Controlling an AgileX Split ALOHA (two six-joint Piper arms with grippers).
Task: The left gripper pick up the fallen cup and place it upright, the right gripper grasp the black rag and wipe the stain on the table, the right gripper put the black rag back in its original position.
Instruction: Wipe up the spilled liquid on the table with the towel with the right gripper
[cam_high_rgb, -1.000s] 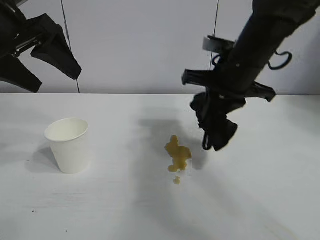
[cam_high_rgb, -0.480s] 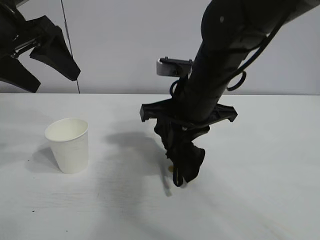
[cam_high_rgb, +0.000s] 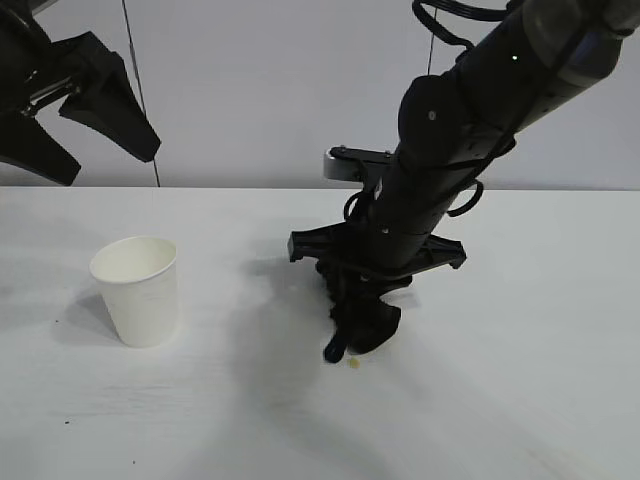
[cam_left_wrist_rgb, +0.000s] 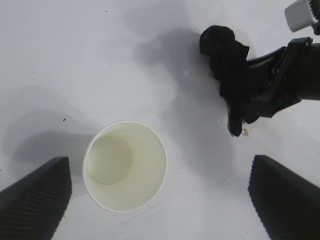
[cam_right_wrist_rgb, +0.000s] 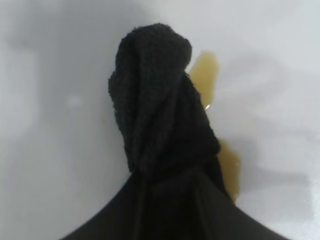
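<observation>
The white cup (cam_high_rgb: 137, 290) stands upright on the white table (cam_high_rgb: 520, 400) at the left; it also shows from above in the left wrist view (cam_left_wrist_rgb: 125, 166). My left gripper (cam_high_rgb: 75, 120) hangs open and empty high above the cup, its fingertips (cam_left_wrist_rgb: 35, 200) wide apart. My right gripper (cam_high_rgb: 362, 300) is shut on the black rag (cam_high_rgb: 362, 322) and presses it down on the stain. The rag (cam_right_wrist_rgb: 155, 105) covers most of the stain (cam_right_wrist_rgb: 206, 70); a small drop (cam_high_rgb: 353, 363) shows beside it. The rag also shows in the left wrist view (cam_left_wrist_rgb: 227, 60).
A grey wall (cam_high_rgb: 260, 90) with vertical seams stands behind the table. The table's front and right side hold nothing else in view.
My right gripper has swung left and down with the rag, from above the table right of the stain onto the stain. The cup and left gripper have not moved.
</observation>
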